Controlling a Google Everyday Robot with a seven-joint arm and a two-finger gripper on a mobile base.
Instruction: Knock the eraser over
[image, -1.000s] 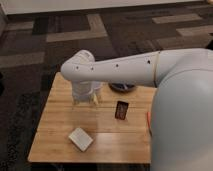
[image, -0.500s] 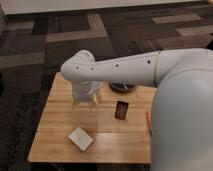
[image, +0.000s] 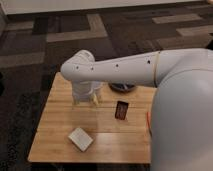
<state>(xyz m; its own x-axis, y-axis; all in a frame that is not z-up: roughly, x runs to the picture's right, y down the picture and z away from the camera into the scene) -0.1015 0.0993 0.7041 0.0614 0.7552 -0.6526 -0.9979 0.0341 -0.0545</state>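
White pad lay flat on the table, on the cam side of the gripper and slightly left of it. Gripper hung well above the table, pointing down; couldn't tell if open or closed. Eraser stood upright to the gripper's right, near but apart, long axis vertical, broad face to cam. Bare wood between them. IMO a rightward sweep at its upper half should tip it. Orange stick lay further right, partly hidden by the arm.

eraser: dark block, reddish rim, standing | tool: apart, left
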